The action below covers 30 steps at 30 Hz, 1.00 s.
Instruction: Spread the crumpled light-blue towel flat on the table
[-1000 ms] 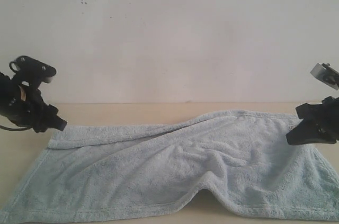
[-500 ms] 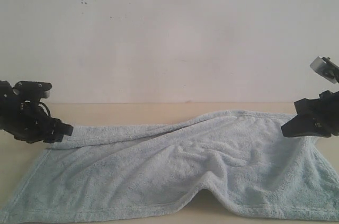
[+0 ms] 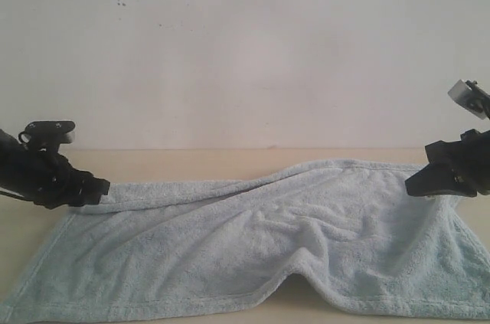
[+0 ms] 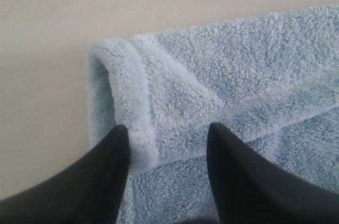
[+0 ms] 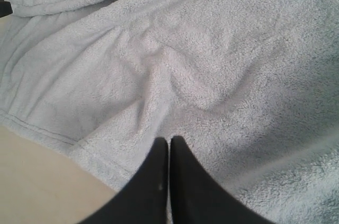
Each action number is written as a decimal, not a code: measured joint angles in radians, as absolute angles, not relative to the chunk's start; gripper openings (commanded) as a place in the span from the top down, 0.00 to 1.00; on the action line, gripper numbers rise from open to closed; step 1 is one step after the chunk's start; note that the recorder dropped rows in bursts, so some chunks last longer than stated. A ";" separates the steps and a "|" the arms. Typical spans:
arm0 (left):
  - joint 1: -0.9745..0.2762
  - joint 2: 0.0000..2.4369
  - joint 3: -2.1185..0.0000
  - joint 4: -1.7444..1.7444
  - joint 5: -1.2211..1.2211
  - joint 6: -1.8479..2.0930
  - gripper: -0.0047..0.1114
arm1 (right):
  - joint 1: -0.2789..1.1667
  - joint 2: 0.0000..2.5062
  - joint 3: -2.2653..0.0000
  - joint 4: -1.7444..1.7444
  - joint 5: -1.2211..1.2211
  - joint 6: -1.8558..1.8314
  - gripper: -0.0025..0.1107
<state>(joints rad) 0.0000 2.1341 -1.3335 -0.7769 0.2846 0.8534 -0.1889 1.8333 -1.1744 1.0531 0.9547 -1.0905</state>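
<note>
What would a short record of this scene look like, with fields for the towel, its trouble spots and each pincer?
towel: light-blue, mostly spread on the table, not fully flat
fold: far edge doubled over at the left corner
hump: near edge arches up off the table around the middle
left pincer: open, fingers either side of the folded corner
right pincer: shut, above the towel's right part; no cloth seen between the fingers
</note>
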 measured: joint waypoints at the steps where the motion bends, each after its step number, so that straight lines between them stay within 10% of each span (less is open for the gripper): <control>1: 0.000 2.134 -1.334 -0.761 0.285 0.849 0.57 | -0.189 1.833 -1.174 1.053 0.955 -1.091 0.98; 30: 0.017 2.175 -1.335 -0.733 0.272 0.824 0.70 | -0.189 1.833 -1.174 1.062 0.959 -1.101 0.98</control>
<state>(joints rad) 0.0171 2.1750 -1.3354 -0.7329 0.2718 0.8243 -0.1889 1.8333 -1.1744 1.0623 0.9586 -1.1010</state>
